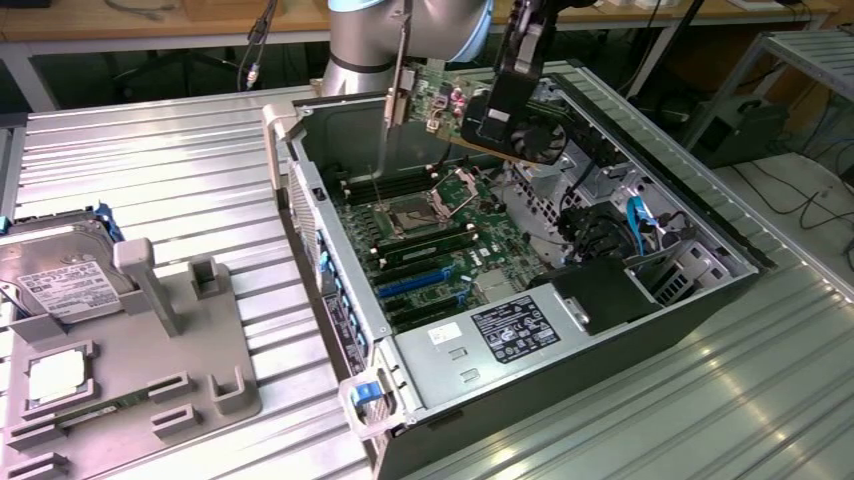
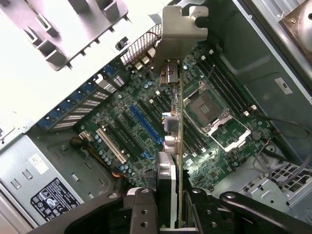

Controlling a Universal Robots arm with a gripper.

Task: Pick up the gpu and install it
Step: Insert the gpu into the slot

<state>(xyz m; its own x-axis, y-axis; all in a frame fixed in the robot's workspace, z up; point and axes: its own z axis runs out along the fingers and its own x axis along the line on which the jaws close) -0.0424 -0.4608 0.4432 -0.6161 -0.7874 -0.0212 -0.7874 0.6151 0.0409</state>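
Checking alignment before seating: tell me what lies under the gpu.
The motherboard, with its blue slot and open CPU socket. The gpu itself covers the strip directly beneath its edge.

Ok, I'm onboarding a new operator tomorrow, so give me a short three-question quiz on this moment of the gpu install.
1. True or false: the gpu is already seated in a slot on the motherboard.
2. What does the gripper hold? A) a memory stick B) the gpu C) nothing
3. In the exterior view, on which side of the computer case does the hard drive sit?

Key:
1. False. It is held above the open case.
2. B.
3. The exterior view's left, on the grey fixture.
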